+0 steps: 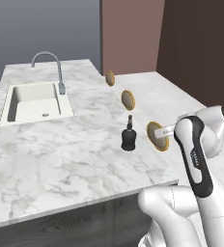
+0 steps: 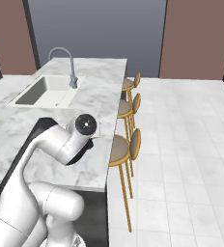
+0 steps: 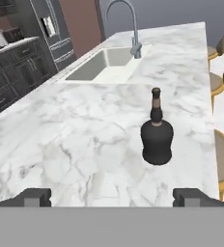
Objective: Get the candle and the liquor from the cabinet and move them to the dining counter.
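You've got the bottle point(image 3: 157, 136) standing upright on the island counter point(image 3: 85, 140), near its stool-side edge, well apart from the sink point(image 3: 106, 65). Gripper point(image 3: 112, 197) is spread wide, empty, short of the bottle.

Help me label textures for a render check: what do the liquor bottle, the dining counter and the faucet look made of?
The liquor looks like black glass or glazed ceramic: faint sheen, and nothing shows through it. The dining counter looks like polished white marble with grey veins. The faucet looks like brushed silvery metal, with soft highlights along its curve.
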